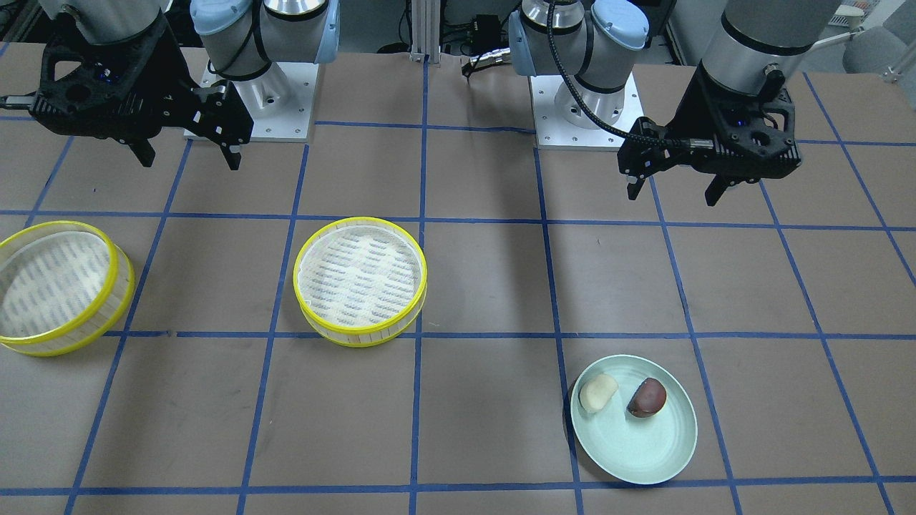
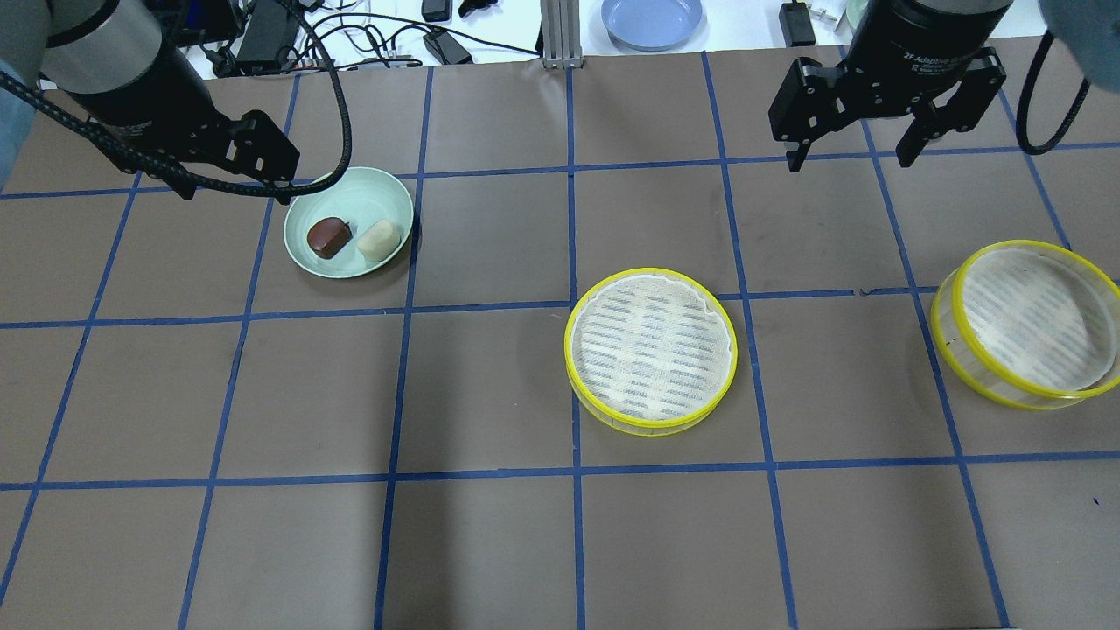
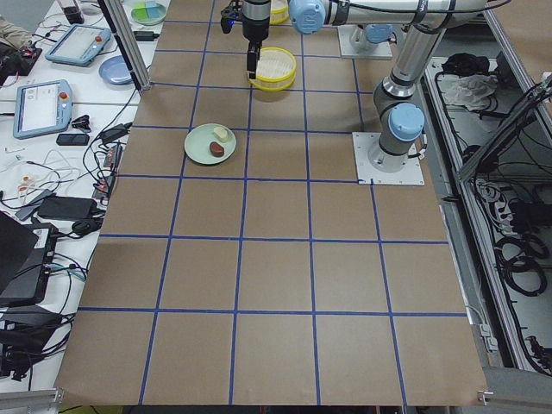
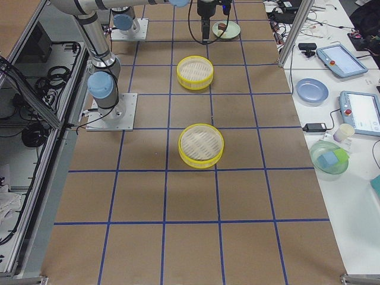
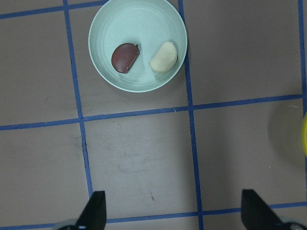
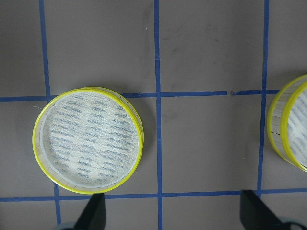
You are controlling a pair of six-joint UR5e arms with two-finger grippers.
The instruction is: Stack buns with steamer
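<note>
Left tool and right tool both spread wide, gripping nothing, raised over the desk
Cream-white bun and reddish-brown bun lie side by side, slightly apart, on pale green plate near left tool; yellow-rimmed steamer basket mid-desk; second steamer basket at the robot's right end

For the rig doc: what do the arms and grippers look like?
Silver arms, pale-blue joint caps. The left gripper and right gripper are black, two-fingered; white lettering above the right one. Black braided cable along the left arm.
</note>
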